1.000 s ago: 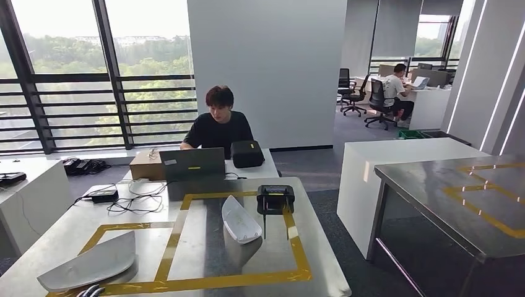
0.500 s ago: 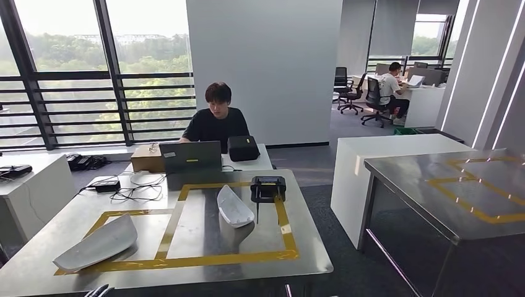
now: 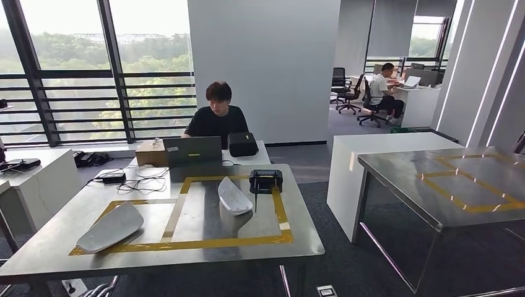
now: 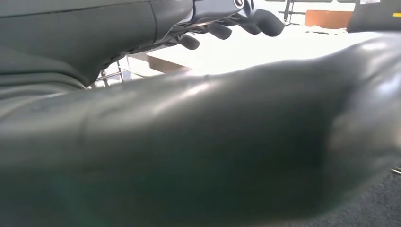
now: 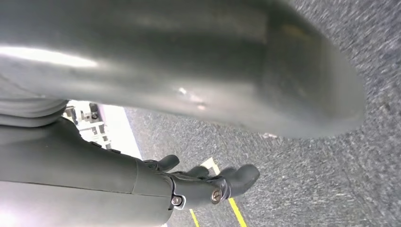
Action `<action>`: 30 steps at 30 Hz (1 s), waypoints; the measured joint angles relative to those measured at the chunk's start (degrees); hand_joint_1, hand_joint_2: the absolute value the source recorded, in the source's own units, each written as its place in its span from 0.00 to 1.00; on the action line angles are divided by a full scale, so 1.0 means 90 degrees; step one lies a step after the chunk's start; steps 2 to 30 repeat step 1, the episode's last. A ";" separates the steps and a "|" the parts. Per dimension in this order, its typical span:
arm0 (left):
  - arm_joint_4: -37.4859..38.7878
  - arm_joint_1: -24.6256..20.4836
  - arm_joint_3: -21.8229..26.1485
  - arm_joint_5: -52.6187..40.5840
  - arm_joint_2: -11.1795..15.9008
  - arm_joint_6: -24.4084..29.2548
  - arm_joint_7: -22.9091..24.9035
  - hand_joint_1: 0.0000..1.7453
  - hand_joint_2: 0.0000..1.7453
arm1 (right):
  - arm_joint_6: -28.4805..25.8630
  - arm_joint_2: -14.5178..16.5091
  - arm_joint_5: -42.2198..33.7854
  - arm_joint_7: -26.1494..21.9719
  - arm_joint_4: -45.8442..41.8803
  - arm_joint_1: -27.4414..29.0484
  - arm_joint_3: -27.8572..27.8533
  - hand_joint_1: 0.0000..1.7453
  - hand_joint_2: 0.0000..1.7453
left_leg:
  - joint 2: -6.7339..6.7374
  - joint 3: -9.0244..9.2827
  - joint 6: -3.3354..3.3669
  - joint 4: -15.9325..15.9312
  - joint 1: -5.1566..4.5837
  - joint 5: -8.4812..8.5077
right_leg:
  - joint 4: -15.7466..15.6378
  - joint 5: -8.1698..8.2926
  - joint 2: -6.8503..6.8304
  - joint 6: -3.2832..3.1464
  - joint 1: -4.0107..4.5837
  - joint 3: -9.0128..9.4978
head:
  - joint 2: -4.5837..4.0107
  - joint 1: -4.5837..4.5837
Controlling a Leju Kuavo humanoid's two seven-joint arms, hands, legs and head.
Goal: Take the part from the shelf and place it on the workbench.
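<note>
parts (image 3: 110,226) (image 3: 234,197) laid inside the tape-marked workbench (image 3: 297,244), prob so they're easily found | left hand (image 4: 227,21) seen loosely apart, nothing held | right hand (image 5: 208,182) hung over floor, fingers apart, empty

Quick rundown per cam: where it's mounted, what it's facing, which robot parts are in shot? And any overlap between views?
Head view: high on the body, facing forward and down at the steel workbench with two white parts, a person behind a laptop.
Left wrist view: behind the left hand, a dark blurred surface close in front; fingers against a bright background.
Right wrist view: behind the right hand, facing grey carpet with yellow floor tape.
Shared: both wrist views show their own hand holding nothing.
</note>
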 joint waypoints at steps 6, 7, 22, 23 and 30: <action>0.0000 0.0000 0.0000 0.0000 -0.0003 0.0000 -0.0001 0.00 0.00 | -0.0001 0.0000 0.0000 0.0000 0.0000 0.0006 0.0000 0.00 0.00 | 0.0007 -0.0019 0.0034 -0.0005 -0.0001 0.0030 | -0.0003 0.0005 0.0003 0.0023 -0.0007 -0.0012 | 0.0000 0.0001; 0.0000 0.0000 0.0000 0.0000 -0.0003 0.0000 -0.0001 0.00 0.00 | -0.0001 0.0000 0.0000 0.0000 0.0000 0.0006 0.0000 0.00 0.00 | 0.0007 -0.0019 0.0034 -0.0005 -0.0001 0.0030 | -0.0003 0.0005 0.0003 0.0023 -0.0007 -0.0012 | 0.0000 0.0001; 0.0000 0.0000 0.0000 0.0000 -0.0003 0.0000 -0.0001 0.00 0.00 | -0.0001 0.0000 0.0000 0.0000 0.0000 0.0006 0.0000 0.00 0.00 | 0.0007 -0.0019 0.0034 -0.0005 -0.0001 0.0030 | -0.0003 0.0005 0.0003 0.0023 -0.0007 -0.0012 | 0.0000 0.0001; 0.0000 0.0000 0.0000 0.0000 -0.0003 0.0000 -0.0001 0.00 0.00 | -0.0001 0.0000 0.0000 0.0000 0.0000 0.0006 0.0000 0.00 0.00 | 0.0007 -0.0019 0.0034 -0.0005 -0.0001 0.0030 | -0.0003 0.0005 0.0003 0.0023 -0.0007 -0.0012 | 0.0000 0.0001; 0.0000 0.0000 0.0000 0.0000 -0.0003 0.0000 -0.0001 0.00 0.00 | -0.0001 0.0000 0.0000 0.0000 0.0000 0.0006 0.0000 0.00 0.00 | 0.0007 -0.0019 0.0034 -0.0005 -0.0001 0.0030 | -0.0003 0.0005 0.0003 0.0023 -0.0007 -0.0012 | 0.0000 0.0001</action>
